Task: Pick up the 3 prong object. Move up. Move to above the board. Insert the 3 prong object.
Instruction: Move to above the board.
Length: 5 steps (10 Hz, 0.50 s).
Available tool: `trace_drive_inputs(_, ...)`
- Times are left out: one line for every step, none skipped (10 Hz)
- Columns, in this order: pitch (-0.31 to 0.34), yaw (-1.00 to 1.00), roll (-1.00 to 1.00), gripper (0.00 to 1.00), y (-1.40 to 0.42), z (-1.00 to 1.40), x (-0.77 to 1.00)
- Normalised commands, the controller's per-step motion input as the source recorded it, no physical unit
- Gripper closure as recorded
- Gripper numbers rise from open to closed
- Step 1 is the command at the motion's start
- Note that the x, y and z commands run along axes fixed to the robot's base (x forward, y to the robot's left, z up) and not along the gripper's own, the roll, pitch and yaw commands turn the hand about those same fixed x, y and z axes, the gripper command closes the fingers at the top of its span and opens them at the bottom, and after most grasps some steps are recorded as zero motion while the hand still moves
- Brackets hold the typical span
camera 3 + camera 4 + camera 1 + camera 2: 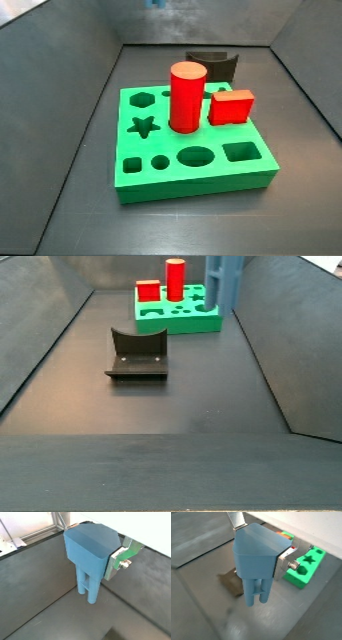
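Note:
My gripper (259, 542) is shut on the blocky head of the slate-blue 3 prong object (254, 567), with the prongs hanging straight down. Both wrist views show it held between the silver fingers (112, 563), clear of the dark floor. In a side view the 3 prong object (223, 281) hangs in the air by the right edge of the green board (181, 324); the gripper is cut off above it. The board (201, 185) shows star, hexagon, circle, oval and rounded-rectangle holes. It also shows beyond the piece in a wrist view (304, 569).
A tall red cylinder (186, 97) and a red cube (231, 107) stand in the board. A black curved block (136, 353) lies on the floor apart from the board and shows below the prongs in a wrist view (232, 582). Grey walls slope up on both sides.

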Motion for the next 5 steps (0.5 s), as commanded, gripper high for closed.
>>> trace_drive_inputs(0.042,-0.18,-0.02,1.00,-1.00,0.12,0.11)
trace_drive_inputs(0.040,-0.11,-0.03,1.00,-1.00,0.13,0.11)
trace_drive_inputs(0.041,-0.04,-0.02,1.00,-1.00,0.13,0.11)
trace_drive_inputs(0.047,-0.01,-0.02,1.00,-1.00,0.13,0.11)
trace_drive_inputs(0.054,0.00,-0.02,1.00,-1.00,0.14,0.12)
